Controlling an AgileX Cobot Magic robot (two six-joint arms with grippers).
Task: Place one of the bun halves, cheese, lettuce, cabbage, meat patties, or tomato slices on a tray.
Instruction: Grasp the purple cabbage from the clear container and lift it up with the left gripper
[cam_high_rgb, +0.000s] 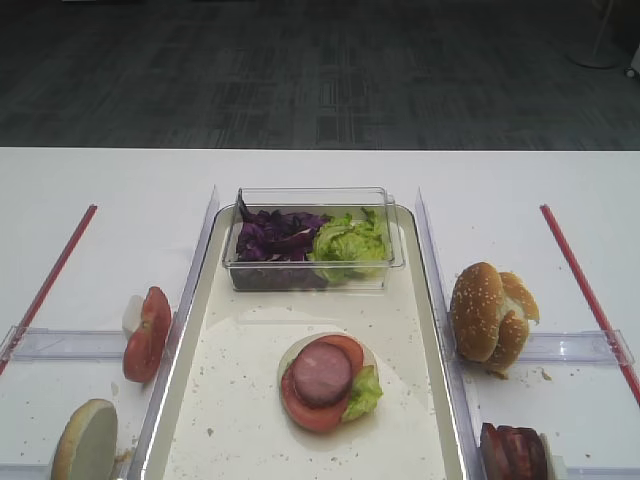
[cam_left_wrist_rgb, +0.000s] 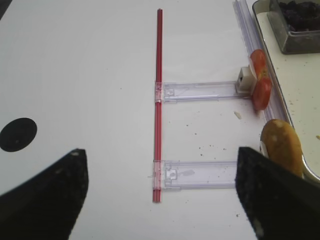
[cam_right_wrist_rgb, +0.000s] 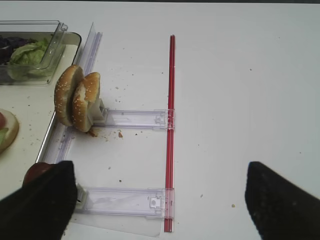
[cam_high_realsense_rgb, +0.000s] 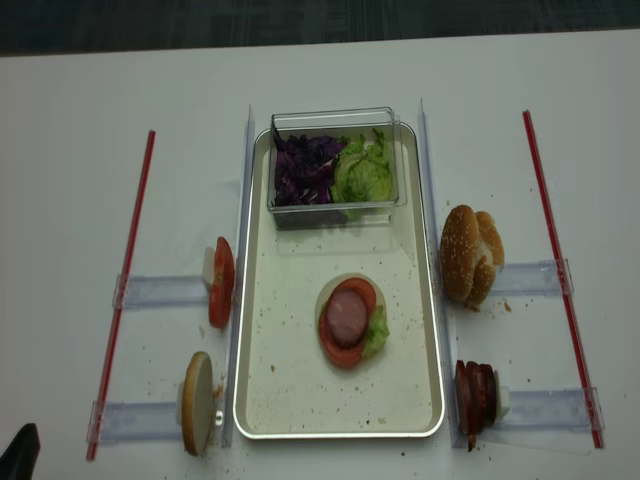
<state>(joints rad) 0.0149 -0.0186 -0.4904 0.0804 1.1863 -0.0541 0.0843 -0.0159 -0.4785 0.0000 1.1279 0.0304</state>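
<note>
The cream tray (cam_high_rgb: 230, 400) holds a stack: a bun half under a tomato slice (cam_high_rgb: 305, 410), a meat patty (cam_high_rgb: 322, 373) and a lettuce leaf (cam_high_rgb: 365, 392). Tomato slices (cam_high_rgb: 147, 335) and one bun half (cam_high_rgb: 85, 443) stand on clear holders left of the tray. Two bun halves (cam_high_rgb: 490, 315) and meat patties (cam_high_rgb: 515, 452) stand on holders to its right. My left gripper (cam_left_wrist_rgb: 162, 200) hangs open over the left table, holding nothing. My right gripper (cam_right_wrist_rgb: 160, 200) hangs open over the right table, also with nothing in it. No cheese is in view.
A clear plastic box (cam_high_rgb: 310, 262) at the tray's far end holds purple cabbage (cam_high_rgb: 272, 238) and lettuce (cam_high_rgb: 350, 240). Red strips (cam_high_rgb: 50, 280) (cam_high_rgb: 585, 290) run along both sides, joined to clear plastic holders (cam_left_wrist_rgb: 200, 91) (cam_right_wrist_rgb: 135, 119). Crumbs speckle the tray and table.
</note>
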